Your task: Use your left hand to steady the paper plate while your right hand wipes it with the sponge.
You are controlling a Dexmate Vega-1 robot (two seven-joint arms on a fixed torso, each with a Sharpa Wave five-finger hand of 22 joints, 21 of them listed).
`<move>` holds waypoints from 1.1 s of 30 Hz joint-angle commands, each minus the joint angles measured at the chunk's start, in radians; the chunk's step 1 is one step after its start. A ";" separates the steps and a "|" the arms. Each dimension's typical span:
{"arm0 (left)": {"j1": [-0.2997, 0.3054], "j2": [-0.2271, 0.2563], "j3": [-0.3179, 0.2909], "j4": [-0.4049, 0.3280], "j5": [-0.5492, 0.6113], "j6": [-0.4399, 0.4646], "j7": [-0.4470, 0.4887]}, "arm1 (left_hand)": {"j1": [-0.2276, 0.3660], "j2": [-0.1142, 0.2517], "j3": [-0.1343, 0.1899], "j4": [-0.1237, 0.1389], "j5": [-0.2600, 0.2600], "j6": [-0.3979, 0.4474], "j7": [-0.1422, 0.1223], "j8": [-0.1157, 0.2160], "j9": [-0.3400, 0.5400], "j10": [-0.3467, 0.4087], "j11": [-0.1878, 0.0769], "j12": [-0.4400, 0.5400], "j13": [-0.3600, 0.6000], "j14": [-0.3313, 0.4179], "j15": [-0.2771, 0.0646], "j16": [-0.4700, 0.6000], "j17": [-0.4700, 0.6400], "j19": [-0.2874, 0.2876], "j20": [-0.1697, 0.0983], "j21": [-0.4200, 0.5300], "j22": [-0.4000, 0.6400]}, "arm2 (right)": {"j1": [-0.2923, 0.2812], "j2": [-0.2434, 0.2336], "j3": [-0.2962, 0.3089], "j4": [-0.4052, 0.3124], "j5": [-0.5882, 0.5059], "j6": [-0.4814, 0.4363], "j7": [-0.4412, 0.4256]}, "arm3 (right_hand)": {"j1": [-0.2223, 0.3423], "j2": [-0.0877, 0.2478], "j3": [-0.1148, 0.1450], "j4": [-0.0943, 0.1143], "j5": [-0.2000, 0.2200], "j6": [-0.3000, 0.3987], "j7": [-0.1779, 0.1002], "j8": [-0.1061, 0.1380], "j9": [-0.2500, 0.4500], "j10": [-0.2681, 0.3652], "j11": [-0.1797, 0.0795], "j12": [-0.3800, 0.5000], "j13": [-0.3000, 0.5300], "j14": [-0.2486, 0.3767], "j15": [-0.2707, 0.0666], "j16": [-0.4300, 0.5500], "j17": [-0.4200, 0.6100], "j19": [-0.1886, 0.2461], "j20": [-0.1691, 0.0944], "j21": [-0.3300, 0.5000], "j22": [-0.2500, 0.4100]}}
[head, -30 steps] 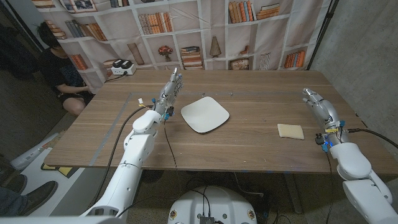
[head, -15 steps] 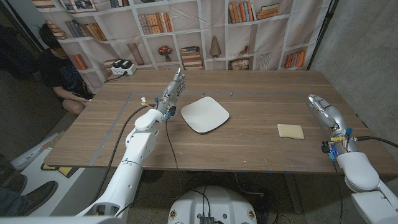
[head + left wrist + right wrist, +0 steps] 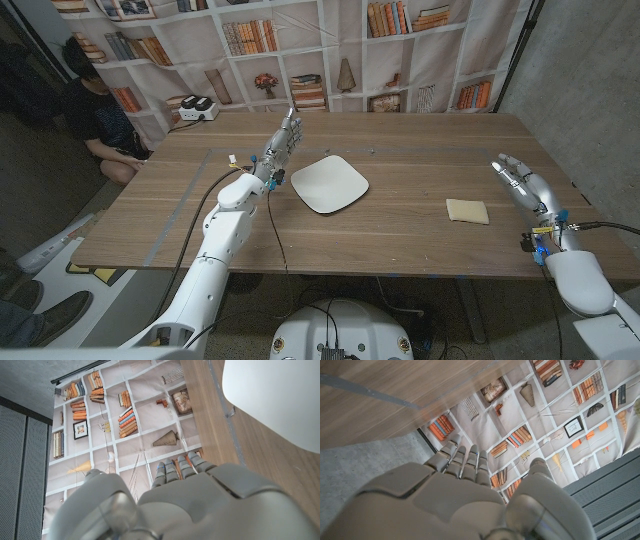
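Reaching up over the wooden table (image 3: pixel 400 215), my left hand (image 3: pixel 281 140) stands with fingers apart and extended, holding nothing, just beside the left edge of the white paper plate (image 3: pixel 330 183) without touching it. My right hand (image 3: pixel 520 180) hovers near the table's right edge, fingers spread and empty, to the right of the tan sponge (image 3: pixel 467 211), which lies flat on the wood well apart from the plate. From the left wrist view, most of the plate (image 3: pixel 280 395) is cut off by the frame. Neither hand touches the tabletop. A seated person (image 3: pixel 95 115) is partly cropped at far left.
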 commanded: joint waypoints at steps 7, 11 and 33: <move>-0.020 0.004 -0.004 0.002 0.000 0.009 -0.007 | 0.015 0.003 -0.009 -0.004 -0.003 0.013 0.004 -0.004 0.005 0.016 -0.001 -0.006 0.001 0.019 -0.002 0.000 0.003 0.025 -0.046 0.003 0.005 | -0.013 -0.079 -0.021 -0.010 -0.149 -0.049 -0.076 | 0.012 -0.028 0.001 -0.022 0.002 -0.014 -0.028 -0.004 0.011 -0.004 -0.013 -0.009 0.004 0.015 -0.004 0.000 0.003 0.020 -0.047 -0.009 0.002; -0.024 0.003 -0.007 -0.001 0.000 0.009 -0.004 | 0.016 0.003 -0.010 -0.003 -0.004 0.013 0.003 -0.005 0.005 0.016 -0.006 -0.007 0.001 0.020 -0.002 -0.001 0.003 0.024 -0.046 0.002 0.005 | -0.016 -0.096 -0.030 -0.024 -0.166 -0.078 -0.079 | 0.024 -0.029 0.004 -0.031 0.004 -0.037 -0.028 -0.012 0.011 -0.016 -0.012 -0.015 0.004 0.013 -0.005 -0.002 0.003 0.021 -0.045 -0.011 0.002; 0.006 -0.002 -0.005 -0.058 -0.004 0.020 0.009 | 0.018 0.010 -0.012 -0.001 -0.009 0.020 0.001 -0.007 0.005 0.020 -0.006 -0.011 0.002 0.013 -0.004 -0.007 0.004 0.001 -0.032 -0.010 0.006 | -0.082 -0.242 -0.040 -0.124 -0.264 -0.272 0.002 | 0.069 -0.051 0.009 -0.060 0.016 -0.050 0.020 -0.009 0.009 -0.030 -0.008 -0.023 0.003 0.013 0.004 -0.003 0.002 0.014 -0.031 -0.022 0.001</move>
